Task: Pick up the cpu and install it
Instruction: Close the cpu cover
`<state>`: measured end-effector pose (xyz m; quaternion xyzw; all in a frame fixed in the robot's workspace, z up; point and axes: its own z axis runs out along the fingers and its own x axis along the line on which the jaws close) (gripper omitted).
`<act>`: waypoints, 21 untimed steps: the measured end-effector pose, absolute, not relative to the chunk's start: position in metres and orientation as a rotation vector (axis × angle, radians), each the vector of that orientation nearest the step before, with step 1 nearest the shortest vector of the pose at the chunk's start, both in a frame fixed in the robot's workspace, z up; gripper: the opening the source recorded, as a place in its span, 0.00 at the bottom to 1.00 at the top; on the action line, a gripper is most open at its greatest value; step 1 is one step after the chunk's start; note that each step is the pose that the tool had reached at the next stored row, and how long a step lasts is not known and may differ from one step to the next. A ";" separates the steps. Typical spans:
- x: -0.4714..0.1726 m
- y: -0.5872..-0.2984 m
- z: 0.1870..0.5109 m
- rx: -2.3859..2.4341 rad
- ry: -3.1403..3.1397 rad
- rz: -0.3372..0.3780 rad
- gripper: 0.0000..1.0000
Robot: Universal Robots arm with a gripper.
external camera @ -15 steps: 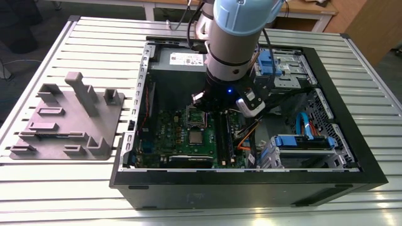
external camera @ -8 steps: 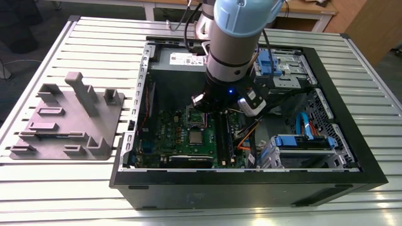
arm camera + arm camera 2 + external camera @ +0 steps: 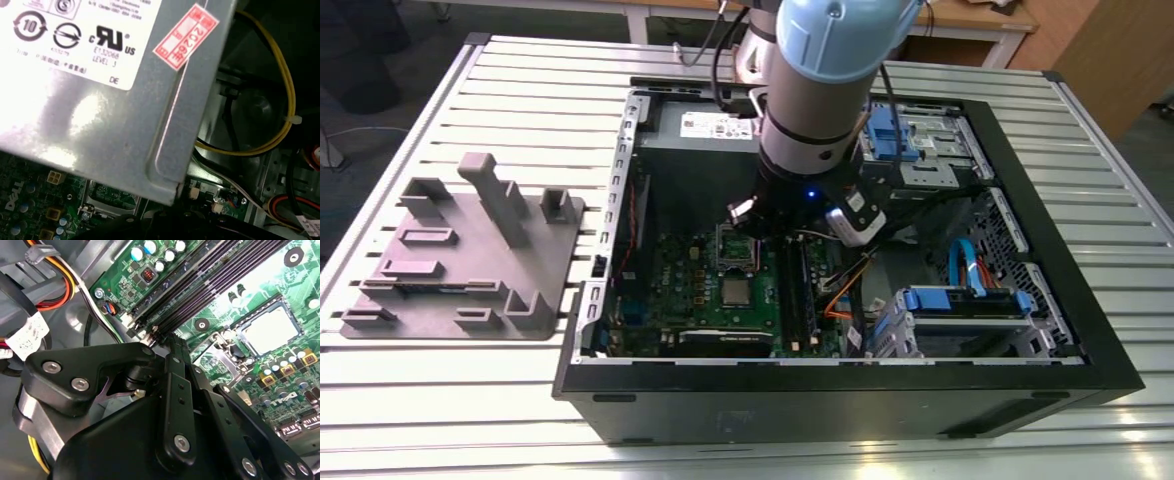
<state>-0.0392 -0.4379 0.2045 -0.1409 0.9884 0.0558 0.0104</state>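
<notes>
The cpu [image 3: 738,291] is a small pale silver square lying flat in its socket on the green motherboard [image 3: 674,285], inside the open computer case. In the second wrist view the cpu [image 3: 270,330] sits framed by the dark socket. The shiny hinged socket frame [image 3: 735,247] stands open just beyond the cpu, and it appears again as the socket frame [image 3: 113,199]. My gripper [image 3: 762,231] hangs over that frame, a little above the board and apart from the cpu. The black links of the gripper [image 3: 152,340] meet at one tip above the memory slots, shut on nothing.
A grey power supply box [image 3: 100,90] stands close by the gripper. Yellow and red cables [image 3: 55,287] run along the case wall. Blue drive bays [image 3: 961,305] fill the case on the exterior view's right. A grey moulded tray [image 3: 467,255] with posts sits outside the case.
</notes>
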 end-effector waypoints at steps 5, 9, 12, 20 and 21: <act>-0.036 -0.437 0.204 -0.439 3.085 0.174 0.11; -0.036 -0.433 0.204 -0.439 3.085 0.175 0.11; -0.036 -0.431 0.203 -0.439 3.085 0.175 0.11; -0.036 -0.430 0.203 -0.439 3.085 0.174 0.11; -0.036 -0.430 0.204 -0.439 3.085 0.174 0.11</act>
